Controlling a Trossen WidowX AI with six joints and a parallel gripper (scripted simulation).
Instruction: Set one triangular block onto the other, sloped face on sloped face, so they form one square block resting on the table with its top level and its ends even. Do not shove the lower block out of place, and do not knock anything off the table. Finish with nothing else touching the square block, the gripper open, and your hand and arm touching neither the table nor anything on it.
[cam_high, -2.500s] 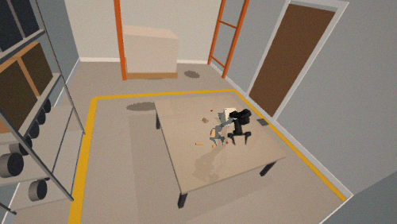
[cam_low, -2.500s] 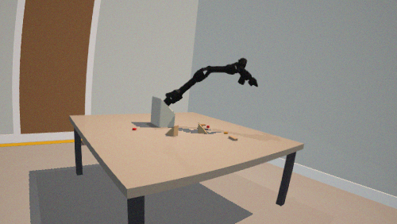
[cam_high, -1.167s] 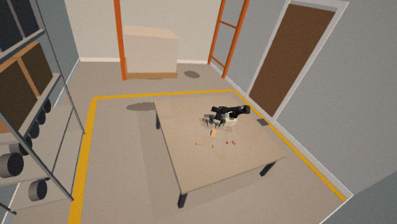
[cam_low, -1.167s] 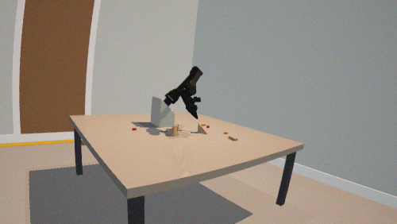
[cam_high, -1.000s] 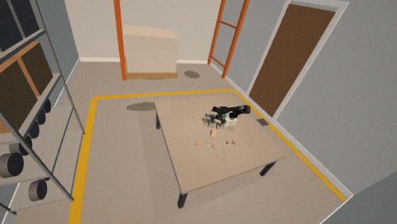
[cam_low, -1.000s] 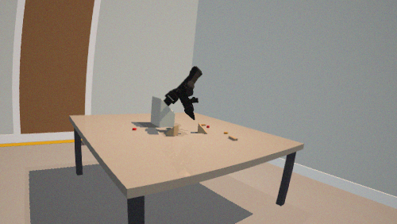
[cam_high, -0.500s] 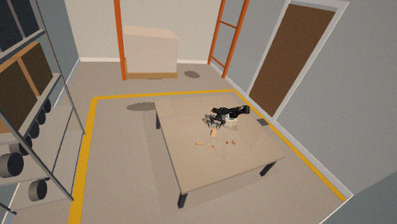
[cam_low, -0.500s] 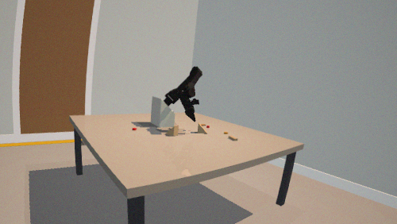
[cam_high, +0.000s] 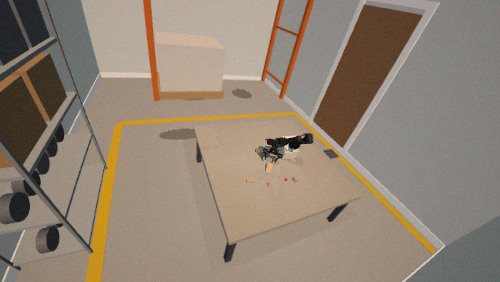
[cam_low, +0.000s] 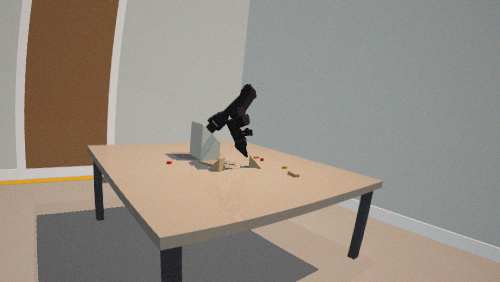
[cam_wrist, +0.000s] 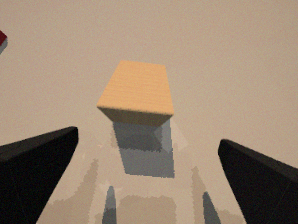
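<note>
- Triangular block, light wood (cam_high: 269, 167) (cam_low: 254, 163) (cam_wrist: 137, 90): one of a pair, standing on the table (cam_high: 235, 220) (cam_low: 210, 200) (cam_wrist: 240, 50). Sloped side shows in the exterior view; apart from its mate.
- Second triangular block, same wood (cam_high: 258, 150) (cam_low: 218, 165): on the table, nearer the white base (cam_high: 290, 154) (cam_low: 196, 140); outside the wrist view.
- Gripper, black (cam_high: 270, 159) (cam_low: 246, 155) (cam_wrist: 149, 140): fingers wide apart, nothing between them; poised close over the first block, which lies ahead of the tips in the wrist view.
- Step in hand: approach to a first grasp, by judgement. Blocks not yet joined.
- Next move: likely bring the fingers forward and down to straddle the block, one each side, then close squarely without tipping it. Lift, turn and slope-to-slope seating would follow.
- Hazard: a fingertip catching the block's upper edge could topple it.
- Sundries: small red piece (cam_high: 286, 179) (cam_low: 262, 159) and small orange piece (cam_high: 251, 181) (cam_low: 293, 174), loose on the table, to be left alone.
</note>
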